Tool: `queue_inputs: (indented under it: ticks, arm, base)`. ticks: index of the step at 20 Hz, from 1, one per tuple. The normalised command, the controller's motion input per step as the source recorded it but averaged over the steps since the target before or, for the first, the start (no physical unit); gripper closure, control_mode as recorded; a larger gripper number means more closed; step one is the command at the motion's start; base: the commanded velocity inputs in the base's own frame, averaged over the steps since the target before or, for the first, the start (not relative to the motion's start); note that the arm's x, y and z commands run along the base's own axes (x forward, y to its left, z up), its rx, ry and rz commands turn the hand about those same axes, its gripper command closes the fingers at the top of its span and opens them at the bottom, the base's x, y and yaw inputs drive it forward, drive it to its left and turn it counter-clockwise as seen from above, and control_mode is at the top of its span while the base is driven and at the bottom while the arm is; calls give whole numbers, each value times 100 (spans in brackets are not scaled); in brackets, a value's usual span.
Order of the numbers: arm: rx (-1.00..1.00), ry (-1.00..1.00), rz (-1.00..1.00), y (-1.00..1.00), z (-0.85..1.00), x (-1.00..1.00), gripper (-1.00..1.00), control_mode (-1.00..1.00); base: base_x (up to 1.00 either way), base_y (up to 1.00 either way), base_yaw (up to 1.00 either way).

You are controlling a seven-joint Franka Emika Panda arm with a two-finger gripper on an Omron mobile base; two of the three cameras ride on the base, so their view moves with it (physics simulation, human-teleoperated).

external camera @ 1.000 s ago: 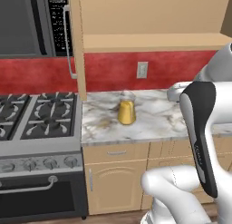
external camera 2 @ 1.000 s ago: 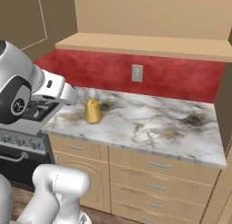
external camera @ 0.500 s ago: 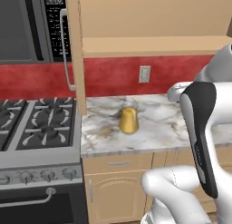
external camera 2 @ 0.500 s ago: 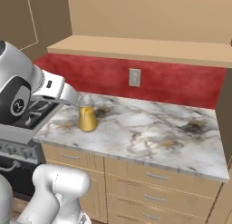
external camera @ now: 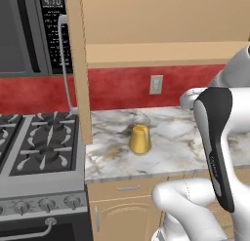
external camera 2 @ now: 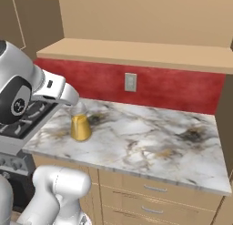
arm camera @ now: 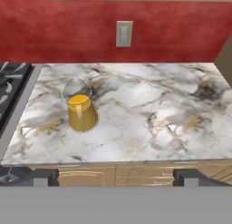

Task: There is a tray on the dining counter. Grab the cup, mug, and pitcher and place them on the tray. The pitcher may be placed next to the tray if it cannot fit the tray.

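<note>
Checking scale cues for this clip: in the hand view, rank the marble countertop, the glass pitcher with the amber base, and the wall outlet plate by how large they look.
1. White-grey marble countertop, by far the largest.
2. Clear glass pitcher with the amber-yellow conical base.
3. Pale wall outlet plate on the red backsplash, smallest, though it sits farther from the camera, so its true size is unsure.

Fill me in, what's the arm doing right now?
Nothing is held. The gripper is open and faces the pitcher, which stands upright on the marble top near the stove, well short of contact. A wall outlet sits on the red backsplash behind. It looks set for an approach to the pitcher.
</note>
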Motion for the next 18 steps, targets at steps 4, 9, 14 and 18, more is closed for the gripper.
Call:
queue_inputs:
  ticks: [4,9,14,18]
  arm:
    - [0,0,0,0,0,0,-100,100]
    - [0,0,0,0,0,0,-100,100]
    - [0,0,0,0,0,0,-100,100]
    - [1,0,0,0,-3,8,-100,-100]
  base:
    - [22,0,-14]
    - [16,0,-18]
    - [21,0,-9]
    - [23,0,0]
